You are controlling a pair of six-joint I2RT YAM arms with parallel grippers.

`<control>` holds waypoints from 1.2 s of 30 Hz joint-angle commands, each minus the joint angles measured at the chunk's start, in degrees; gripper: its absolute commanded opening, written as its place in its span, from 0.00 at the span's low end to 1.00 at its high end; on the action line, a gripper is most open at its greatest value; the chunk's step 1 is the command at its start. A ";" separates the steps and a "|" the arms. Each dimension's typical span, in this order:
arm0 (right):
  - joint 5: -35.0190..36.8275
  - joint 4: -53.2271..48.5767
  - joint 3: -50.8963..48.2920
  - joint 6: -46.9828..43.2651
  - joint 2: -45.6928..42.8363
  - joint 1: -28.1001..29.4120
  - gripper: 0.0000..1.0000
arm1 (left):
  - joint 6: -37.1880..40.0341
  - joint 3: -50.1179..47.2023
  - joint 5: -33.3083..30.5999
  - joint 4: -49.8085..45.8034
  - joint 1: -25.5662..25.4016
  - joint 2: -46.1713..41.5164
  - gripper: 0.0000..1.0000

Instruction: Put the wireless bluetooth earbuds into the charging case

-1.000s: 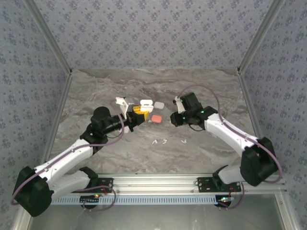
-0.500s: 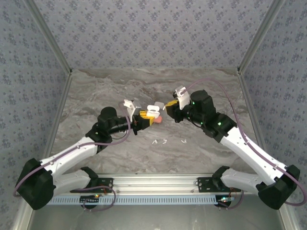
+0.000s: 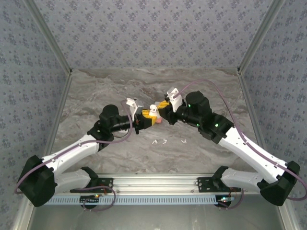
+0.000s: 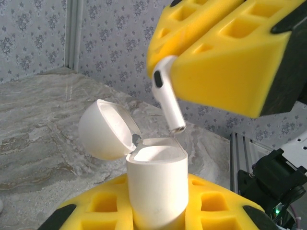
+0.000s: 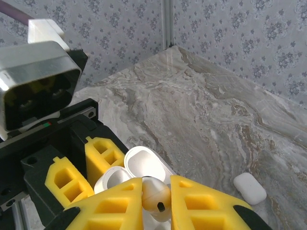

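Observation:
My left gripper [image 4: 156, 208] is shut on a white charging case [image 4: 156, 184], held upright between its yellow foam fingers with the lid [image 4: 103, 129] flipped open to the left. Just above the case's open top hangs a white earbud [image 4: 168, 103], stem pointing down, its tip a little above the rim. My right gripper [image 5: 156, 196] is shut on that earbud [image 5: 154, 191], with the open case [image 5: 144, 165] below it. From above, the two grippers [image 3: 145, 117] [image 3: 163, 108] meet over mid-table around the case [image 3: 153, 111].
Three loose white earbuds [image 3: 155, 142] [image 3: 165, 141] [image 3: 183, 141] lie on the marble table in front of the grippers. A pink case [image 3: 158, 121] sits under the grippers. A shut white case [image 5: 249, 188] rests on the table just behind the grippers.
The left gripper still holds the white case off the table and its lid is still open. The right arm has swung left, carrying the earbud over the case's opening.

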 commanded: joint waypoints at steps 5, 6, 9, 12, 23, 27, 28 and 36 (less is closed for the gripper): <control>0.67 1.91 1.45 -0.78 1.29 0.87 0.19 | 0.97 2.42 1.75 2.77 -0.43 0.26 0.00; 0.66 2.02 1.46 -0.78 1.41 0.97 0.19 | 0.99 2.40 1.79 2.75 -0.44 0.37 0.00; 0.65 2.19 1.38 -0.69 1.67 1.04 0.19 | 1.06 2.55 1.83 2.75 -0.39 0.39 0.00; 0.33 2.48 1.38 -0.60 1.86 1.14 0.19 | 1.08 2.53 1.86 2.63 -0.39 0.44 0.00; -2.56 -0.58 1.99 -1.95 2.83 1.19 0.19 | 1.05 2.03 1.36 3.28 -0.45 0.31 0.00; -4.84 -2.57 2.19 -2.44 2.41 0.89 0.22 | 1.08 1.77 1.05 3.39 -0.46 0.04 0.00; -5.84 -2.92 2.41 -2.32 2.34 0.65 0.25 | 1.08 1.79 1.05 3.41 -0.44 0.12 0.00; -11.22 -3.44 4.24 -0.18 -0.91 -3.12 0.55 | 0.90 1.34 0.67 3.89 -0.42 -0.12 0.00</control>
